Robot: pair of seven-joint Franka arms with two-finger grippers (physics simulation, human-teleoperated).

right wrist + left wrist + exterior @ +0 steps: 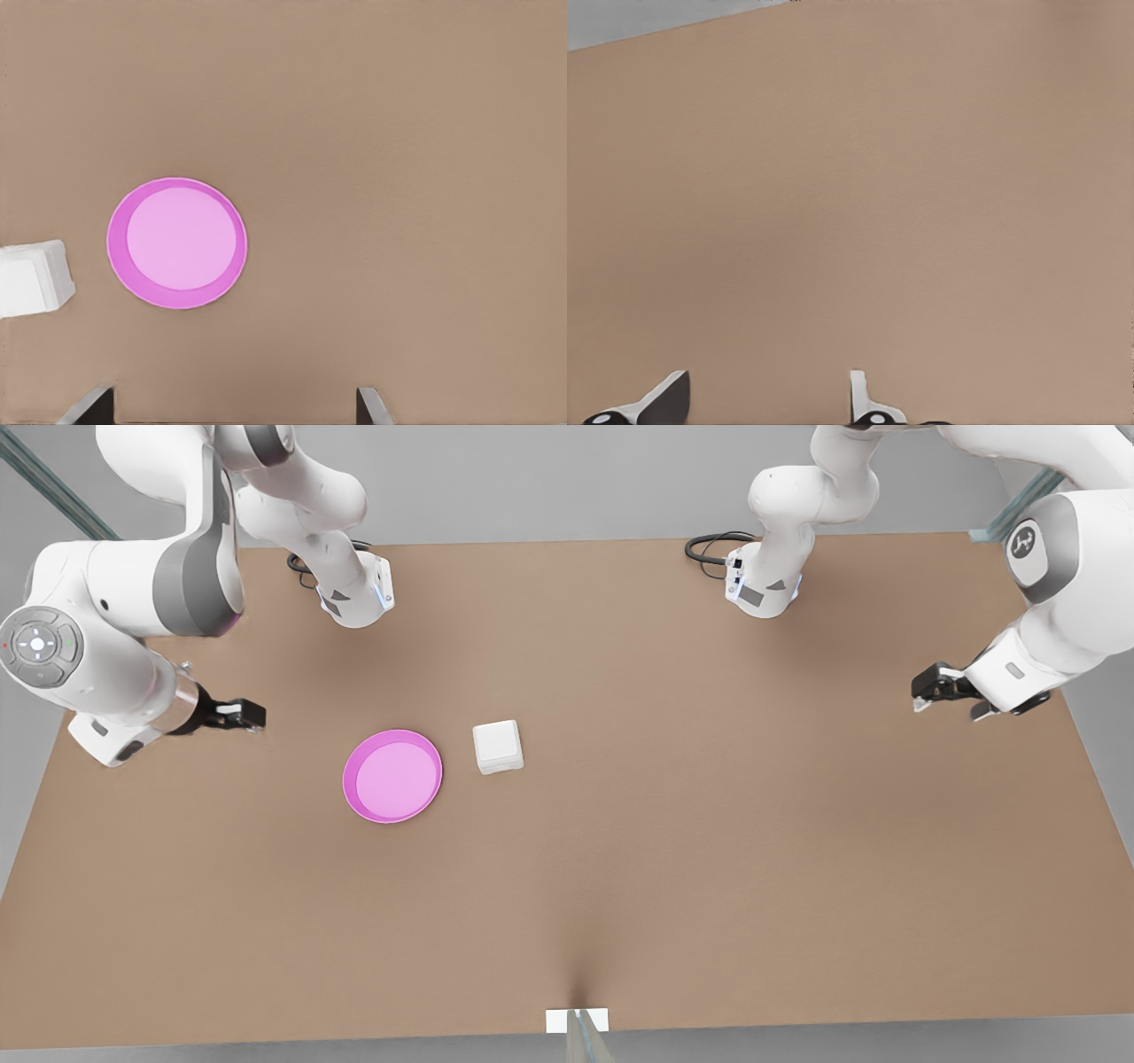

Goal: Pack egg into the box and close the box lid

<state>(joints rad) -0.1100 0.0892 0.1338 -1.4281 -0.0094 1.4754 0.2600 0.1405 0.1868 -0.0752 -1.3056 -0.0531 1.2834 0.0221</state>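
Logging what we see, item by item.
Box: box [497, 747] rests on the table [709, 824], lid [495, 740] down flat over the tray; we also see it in the right wrist view [32, 278].
Plate: pink plate [392, 776] sits just beside the box, on the front view's left of it, not touching; we see nothing on it [177, 243].
Egg: we cannot find it in any view.
Right gripper: right gripper [252, 716] hangs at the front view's left, apart from the plate; fingers [90, 408] stand wide apart, holding nothing.
Left gripper: left gripper [926, 691] hangs at the front view's right, well apart from the box, over bare table; fingers [663, 400] spread, nothing between them.
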